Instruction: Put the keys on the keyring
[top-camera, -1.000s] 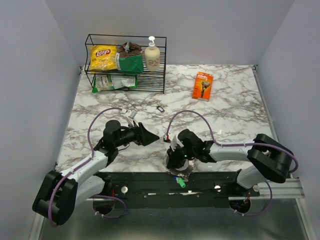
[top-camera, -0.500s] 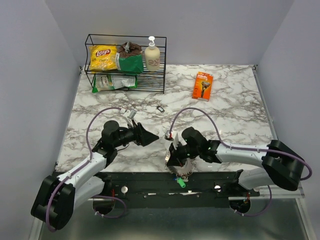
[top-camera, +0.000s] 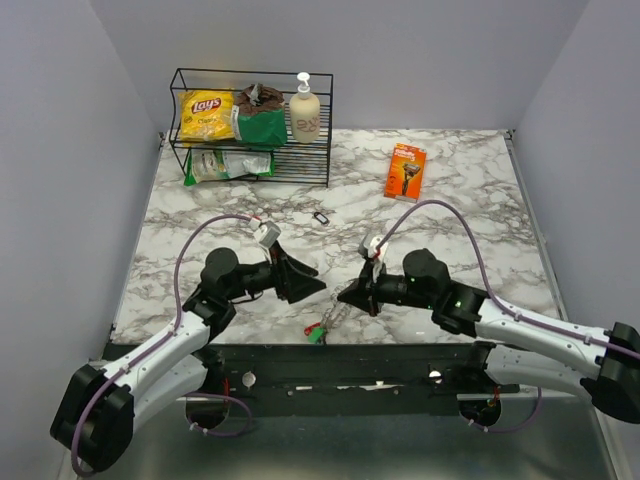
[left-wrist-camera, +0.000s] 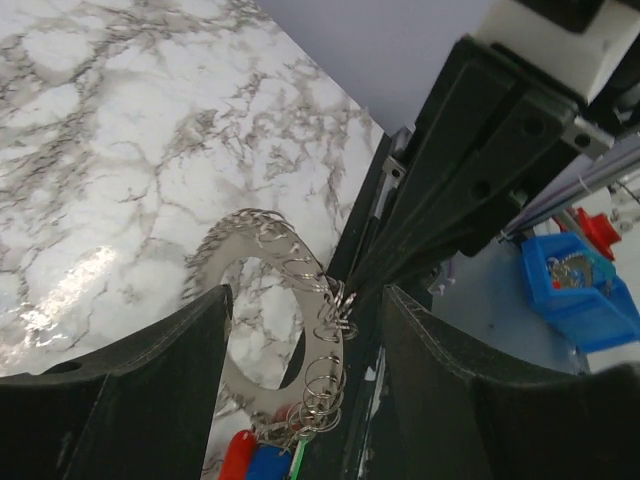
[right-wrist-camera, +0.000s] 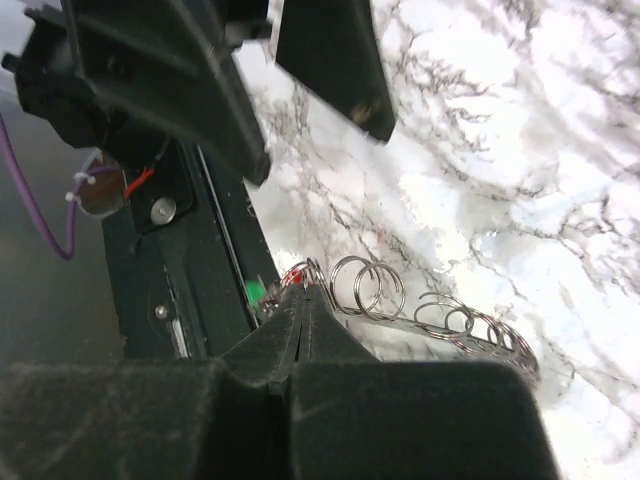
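Handoff time, looks like
Right gripper (right-wrist-camera: 300, 296) clenched on keyring (left-wrist-camera: 228, 250), keys (left-wrist-camera: 250, 462) dangling below; left gripper (top-camera: 312, 281) released, should close square on it, no yanking.

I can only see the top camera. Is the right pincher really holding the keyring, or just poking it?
Observer: Holding it. The right wrist view shows the right gripper shut, pinching the keyring at its edge.
Operator: I see red and green bits. Is there a blue key?
Observer: Yes. In the left wrist view a blue key sits between a red key and a green key at the ring's lower end.
Operator: Is the left pincher grabbing too?
Observer: No. The left gripper is open; its wrist view shows the ring out beyond its spread fingers, not gripped.
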